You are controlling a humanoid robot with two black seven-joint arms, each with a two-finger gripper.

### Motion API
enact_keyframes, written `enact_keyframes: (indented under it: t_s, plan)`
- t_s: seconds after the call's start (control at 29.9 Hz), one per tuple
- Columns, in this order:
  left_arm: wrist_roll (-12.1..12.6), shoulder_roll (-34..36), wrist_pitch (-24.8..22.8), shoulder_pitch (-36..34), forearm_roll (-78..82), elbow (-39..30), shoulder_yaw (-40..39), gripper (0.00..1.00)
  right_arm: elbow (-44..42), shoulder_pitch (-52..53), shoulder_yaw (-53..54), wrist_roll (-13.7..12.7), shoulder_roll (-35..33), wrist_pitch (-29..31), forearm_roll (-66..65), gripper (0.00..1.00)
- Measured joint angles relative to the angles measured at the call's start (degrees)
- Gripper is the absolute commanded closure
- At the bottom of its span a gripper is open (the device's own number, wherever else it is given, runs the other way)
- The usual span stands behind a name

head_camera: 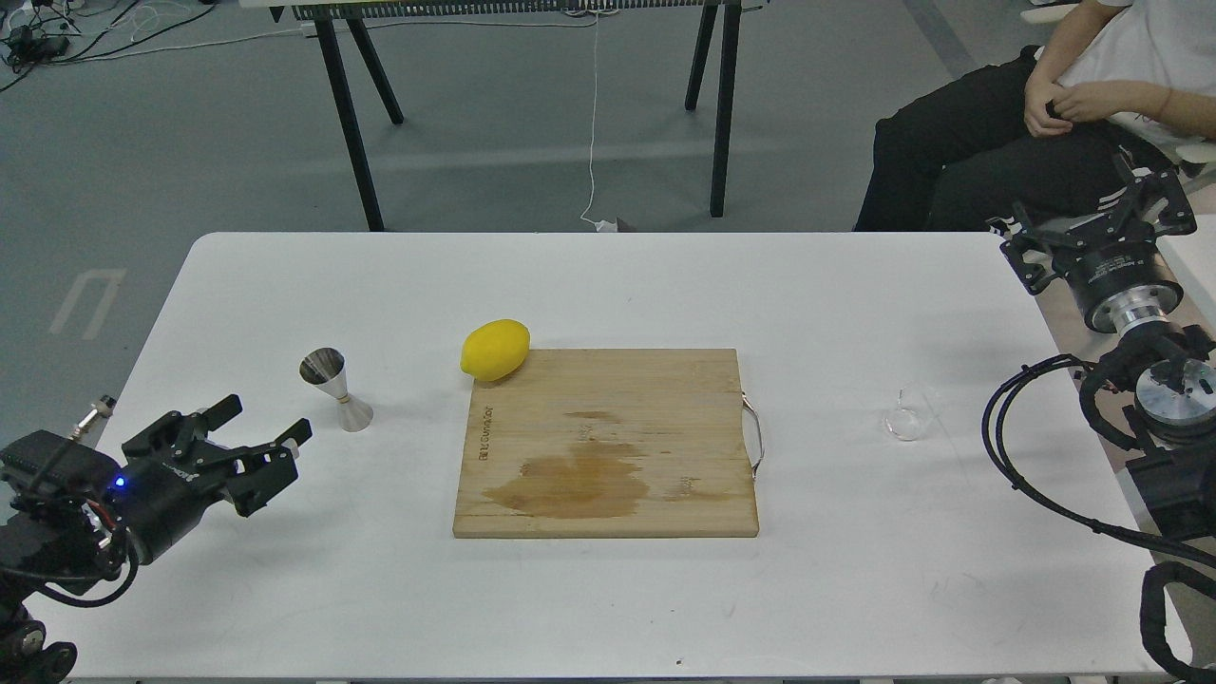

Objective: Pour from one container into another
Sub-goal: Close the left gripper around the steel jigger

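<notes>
The cup (907,416) stands on the right side of your white worktop (608,589), nearly see-through and hard to read; you cannot tell whether anything is in it. The jigger (336,389) stands upright on the left side, well apart from the cup, its open top cone facing up; its contents cannot be made out either. Between the two lies a wooden board (608,442) with a dark wet-looking stain on its near half and a metal handle (753,439) on its right edge. A lemon (495,350) rests at the board's far left corner, touching its edge, just right of the jigger. Your left gripper (255,439) hovers near the jigger, on its near left, fingers apart and holding nothing. Your right gripper (1092,228) sits at the worktop's far right edge, well beyond the cup, fingers spread and empty. A seated person (997,123) is behind the worktop on the right.
</notes>
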Motion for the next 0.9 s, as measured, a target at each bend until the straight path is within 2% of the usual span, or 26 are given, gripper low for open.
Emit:
enact_keyframes:
  t_s: [0.33, 0.47, 0.67, 0.77, 0.9]
  plan:
    - [-0.1, -12.6, 0.7, -9.3, 2.2, 17.4, 4.0, 0.08, 0.3, 0.0, -0.2, 0.0, 0.1, 0.0, 0.1, 0.01]
    - [-0.1, -15.8, 0.8, -12.2, 2.2, 21.3, 5.9, 0.12, 0.3, 0.0, 0.0, 0.0, 0.1, 0.0, 0.1, 0.01]
    - [0.1, -19.6, 0.8, -15.6, 2.2, 25.9, 6.1, 0.30, 0.3, 0.0, 0.2, 0.0, 0.0, 0.0, 0.1, 0.01]
    - [0.1, -20.3, 0.8, -16.4, 2.2, 27.7, 6.1, 0.36, 0.2, 0.0, 0.2, 0.0, -0.1, 0.0, 0.1, 0.01]
    - [0.0, -20.5, 0.8, -17.2, 2.2, 28.6, 6.2, 0.53, 0.2, 0.0, 0.2, 0.0, -0.1, 0.0, 0.1, 0.01]
